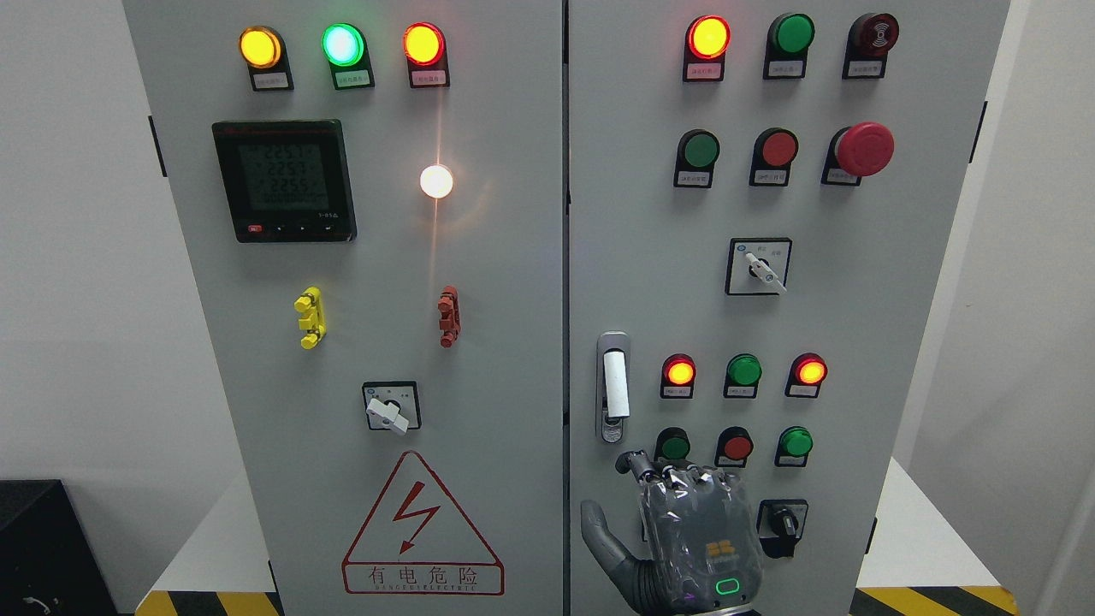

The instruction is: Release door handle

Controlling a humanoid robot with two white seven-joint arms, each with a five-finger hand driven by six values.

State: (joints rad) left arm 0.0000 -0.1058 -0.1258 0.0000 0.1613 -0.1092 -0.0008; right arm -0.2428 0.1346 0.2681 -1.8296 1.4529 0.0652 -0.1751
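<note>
The door handle [614, 387], a slim upright lever with a white grip in a silver mount, sits at the left edge of the right cabinet door [890, 342], just beside the seam between the two doors, and nothing touches it. Below the handle and slightly to its right hovers the right hand [684, 530], its back toward the camera, wrapped in clear film, the fingers curled inward at the knuckles and holding nothing, the thumb sticking out to the left; its fingertips lie near the handle's lower end but apart from it. Whether the hand touches the door surface cannot be told. Right of the handle are three round lamps, red, green and red, with a row of green, red and green buttons beneath them, partly behind the knuckles. Above the handle is a rotary selector switch [760, 268], and higher still a red mushroom stop button [864, 149]. Left of the handle, on the other door, are a digital meter [284, 180], a second selector switch [392, 409] and a red lightning warning triangle [422, 530].
</note>
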